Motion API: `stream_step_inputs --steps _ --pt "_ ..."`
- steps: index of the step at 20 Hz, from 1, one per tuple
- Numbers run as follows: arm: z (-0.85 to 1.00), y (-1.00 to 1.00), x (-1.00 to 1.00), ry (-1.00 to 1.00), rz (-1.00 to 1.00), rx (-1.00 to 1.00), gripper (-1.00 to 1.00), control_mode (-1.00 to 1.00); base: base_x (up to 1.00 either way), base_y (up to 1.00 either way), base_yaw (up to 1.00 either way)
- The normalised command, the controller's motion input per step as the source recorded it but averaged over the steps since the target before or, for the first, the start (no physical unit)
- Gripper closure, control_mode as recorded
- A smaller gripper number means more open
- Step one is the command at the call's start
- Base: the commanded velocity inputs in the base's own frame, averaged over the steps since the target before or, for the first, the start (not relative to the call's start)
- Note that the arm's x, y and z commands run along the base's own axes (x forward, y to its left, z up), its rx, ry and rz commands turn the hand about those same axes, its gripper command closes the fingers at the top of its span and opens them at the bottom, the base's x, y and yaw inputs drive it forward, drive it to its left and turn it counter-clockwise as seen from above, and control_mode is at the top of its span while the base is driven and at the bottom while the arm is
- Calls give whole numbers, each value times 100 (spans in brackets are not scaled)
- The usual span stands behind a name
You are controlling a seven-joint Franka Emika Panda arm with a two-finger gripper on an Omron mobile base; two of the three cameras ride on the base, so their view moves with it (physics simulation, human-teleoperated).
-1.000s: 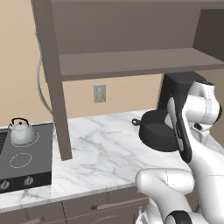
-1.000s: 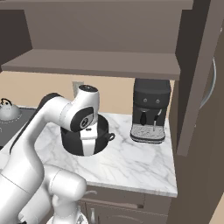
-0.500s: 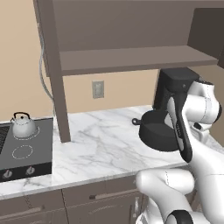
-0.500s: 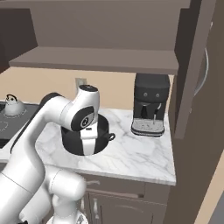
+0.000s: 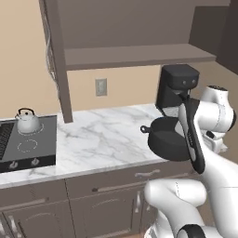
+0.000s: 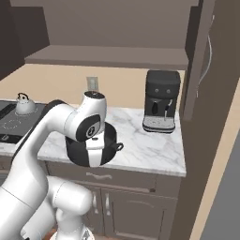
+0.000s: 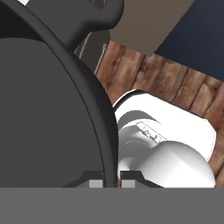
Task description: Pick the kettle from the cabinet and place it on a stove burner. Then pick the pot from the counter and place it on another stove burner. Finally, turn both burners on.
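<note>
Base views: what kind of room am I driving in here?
A rendered home kitchen, by the look of it: a marble counter over dark drawers, a glass cooktop carrying a kettle, and a black coffee machine under a wall cabinet.

Black coffee machine (image 5: 177, 89) at back by wall, grey wall outlet (image 5: 101, 87), wood plank floor (image 7: 183, 94)

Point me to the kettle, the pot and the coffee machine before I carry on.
kettle (image 5: 27, 122), left base view: on its silver dome body.
pot (image 5: 165, 141), left base view: on its dark outer wall.
coffee machine (image 6: 161, 100), right base view: on its black front face.
</note>
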Motion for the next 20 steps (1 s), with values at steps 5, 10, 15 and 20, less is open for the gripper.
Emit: stream_step_inputs --steps 5,10,15,20 --pt "0 0 0 0 0 0 100 100 -56 15 0" --pt "0 0 0 0 0 0 100 100 -62 22 0" --pt "0 0 0 0 0 0 100 100 -49 42 -2" --pt "0 0 0 0 0 0 100 100 -40 59 -7"
